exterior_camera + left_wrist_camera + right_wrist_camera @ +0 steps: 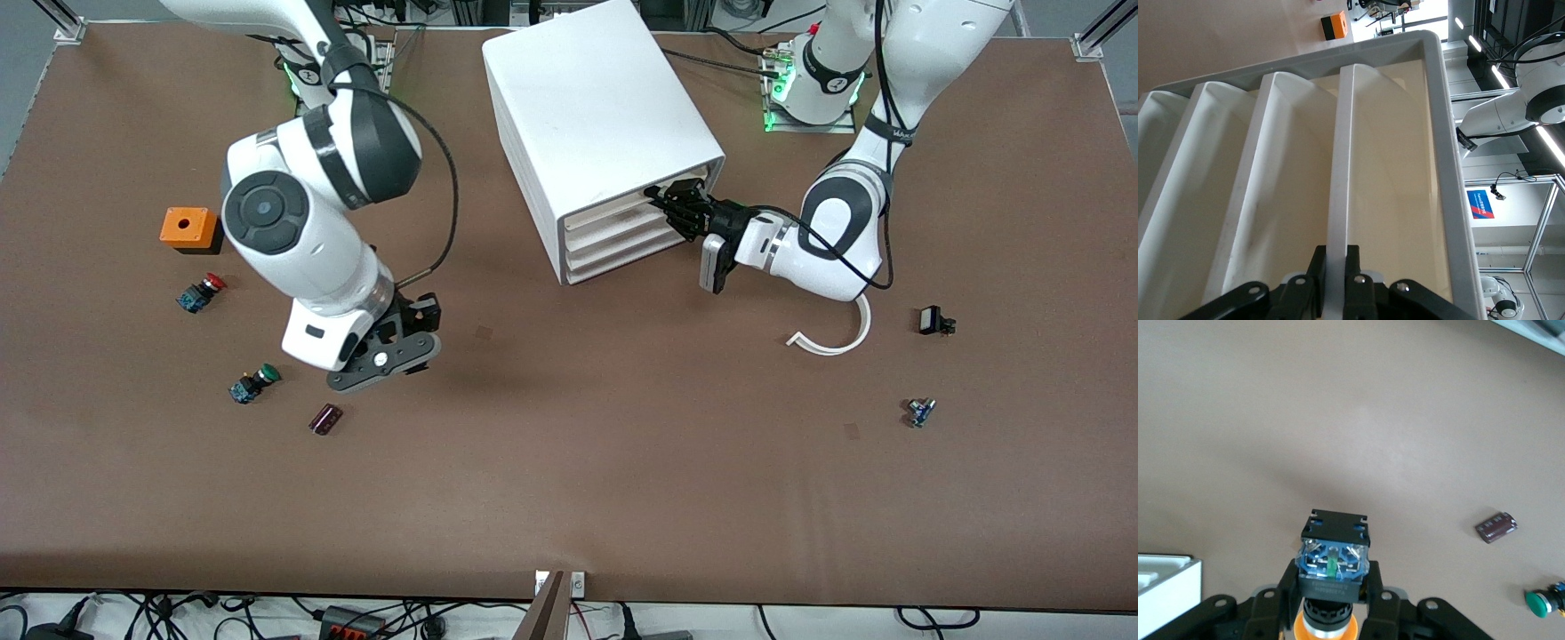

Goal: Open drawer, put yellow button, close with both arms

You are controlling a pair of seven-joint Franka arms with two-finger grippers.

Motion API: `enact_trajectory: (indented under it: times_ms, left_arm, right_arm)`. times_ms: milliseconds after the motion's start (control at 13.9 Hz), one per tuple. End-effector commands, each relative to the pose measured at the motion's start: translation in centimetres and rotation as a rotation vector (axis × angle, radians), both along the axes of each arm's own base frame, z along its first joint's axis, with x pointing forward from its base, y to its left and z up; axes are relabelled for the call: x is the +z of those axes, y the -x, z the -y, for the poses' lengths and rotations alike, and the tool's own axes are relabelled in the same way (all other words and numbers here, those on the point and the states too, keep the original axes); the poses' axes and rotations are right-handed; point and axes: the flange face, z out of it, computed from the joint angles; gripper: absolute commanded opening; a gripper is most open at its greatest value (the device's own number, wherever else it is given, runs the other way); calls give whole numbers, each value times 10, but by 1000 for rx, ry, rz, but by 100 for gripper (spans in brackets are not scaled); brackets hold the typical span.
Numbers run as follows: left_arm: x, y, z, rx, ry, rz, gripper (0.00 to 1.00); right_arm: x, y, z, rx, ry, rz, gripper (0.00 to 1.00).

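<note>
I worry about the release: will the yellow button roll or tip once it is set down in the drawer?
The yellow button, held by the right gripper, has a round cap, so it may roll on its side. Its blocky body probably stops that soon. In the drawer it likely tips over.

The left tool (pixel 1333 277) pinches the front lip of the drawer (pixel 1338 167), uppermost of 4.

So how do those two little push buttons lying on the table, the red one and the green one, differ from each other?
The red button has a red cap; the green button has a green one. The red button lies farther from the front camera, close to an orange box; the green button lies nearer that camera, beside a small dark maroon cylinder. Both lie on their sides on bluish bodies, toward the right arm's end of the table.
</note>
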Motion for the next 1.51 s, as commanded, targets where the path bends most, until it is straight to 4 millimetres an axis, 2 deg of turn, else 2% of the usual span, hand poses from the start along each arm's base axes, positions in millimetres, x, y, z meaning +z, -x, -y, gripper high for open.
enact_trajectory:
  times_ms: [0, 143, 287, 430, 574, 717, 861, 1004, 1076, 1147, 1363, 1434]
  left_arm:
    - [5, -4, 4, 8, 16, 15, 11]
    - [1, -14, 5, 10, 21, 18, 11]
    - [3, -28, 7, 18, 26, 32, 9]
    - [6, -48, -2, 34, 4, 40, 9]
    - [-9, -69, -13, 30, -37, 27, 9]
    - [-10, -85, -16, 56, -64, 5, 9]
    - [-7, -103, -27, 43, -112, 38, 9]
    - [0, -122, -42, 64, -151, 66, 10]
    - [4, -129, -51, 80, -159, 78, 10]
    - [6, -132, -55, 87, -162, 83, 10]
    - [12, -140, -67, 108, -172, 100, 12]
    - [14, -143, -70, 111, -174, 105, 30]
  right_arm:
    - [26, 10, -19, 4, -13, 23, 0]
    - [50, 21, -42, 38, -38, 58, 0]
    - [60, 31, -62, 68, -49, 79, 0]
    - [72, 34, -71, 80, -62, 98, 0]
    - [70, 49, -94, 96, -63, 93, 0]
    - [65, 67, -123, 25, -80, 85, 0]
    - [51, 90, -159, -21, -75, 68, 0]
    - [44, 102, -178, -43, -84, 66, 0]
    - [40, 113, -194, -55, -98, 71, 0]
    - [41, 118, -202, -86, -115, 78, 0]
    - [39, 140, -242, -139, -186, 106, 0]
    - [35, 145, -255, -160, -198, 106, 0]
